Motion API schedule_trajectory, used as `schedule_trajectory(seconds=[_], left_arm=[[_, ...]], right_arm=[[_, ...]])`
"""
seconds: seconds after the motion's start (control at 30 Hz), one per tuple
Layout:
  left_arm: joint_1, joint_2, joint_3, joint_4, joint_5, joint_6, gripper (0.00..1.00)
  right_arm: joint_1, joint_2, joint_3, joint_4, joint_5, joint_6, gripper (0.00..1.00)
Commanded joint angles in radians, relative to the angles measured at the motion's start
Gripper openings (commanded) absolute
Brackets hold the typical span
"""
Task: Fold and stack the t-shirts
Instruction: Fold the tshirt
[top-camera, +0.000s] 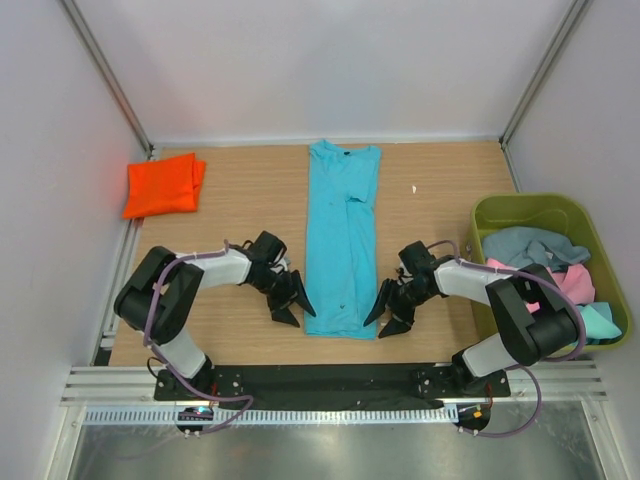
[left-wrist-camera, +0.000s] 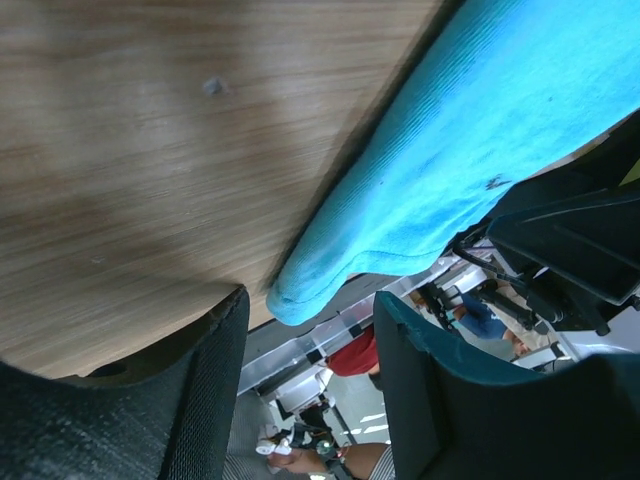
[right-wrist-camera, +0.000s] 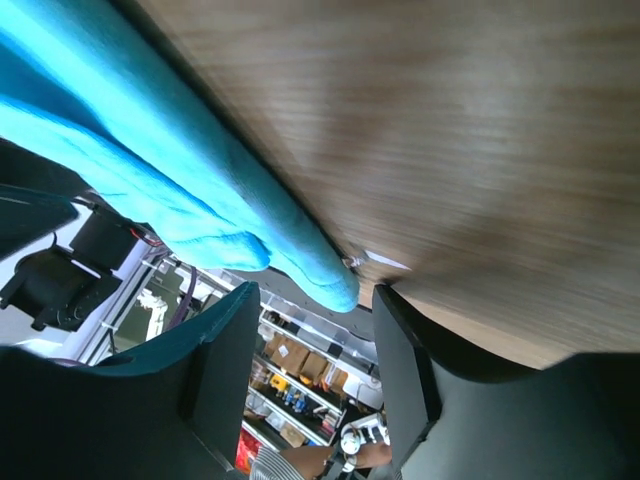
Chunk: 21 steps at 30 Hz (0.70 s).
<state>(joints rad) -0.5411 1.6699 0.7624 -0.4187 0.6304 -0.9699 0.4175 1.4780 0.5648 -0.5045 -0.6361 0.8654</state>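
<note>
T-shirt, turquoise, narrowed to a strip, lies mid-desk, hem toward the near edge. We hold left gripper and right gripper, jaws apart, flanking its near corners, likely to lift the hem.

The spread t-shirt lies lengthwise down the middle of the tabletop. Well to its left, near the back corner, lies a folded t-shirt. To its right stands the bin, holding heaped t-shirts. The left pincer sits just beside its near left corner, and the right pincer beside its near right corner.
</note>
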Motion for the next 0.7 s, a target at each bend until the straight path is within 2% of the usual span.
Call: schedule_trajectory(seconds=[0.0,0.6,0.67], left_arm=[[-0.005,-0.016,-0.041,0.015,-0.028,-0.003,0.55],[-0.039,0.042,-0.060,0.084,-0.018,-0.013,0.32],[-0.049,0.047,-0.060,0.095,-0.020,-0.018,0.19]], right_arm=[[0.006,-0.001,0.023,0.060,0.010,0.023,0.54],[0.018,0.005,-0.014,0.098,0.018,0.014,0.38],[0.020,0.004,-0.022,0.104,0.015,0.015,0.35]])
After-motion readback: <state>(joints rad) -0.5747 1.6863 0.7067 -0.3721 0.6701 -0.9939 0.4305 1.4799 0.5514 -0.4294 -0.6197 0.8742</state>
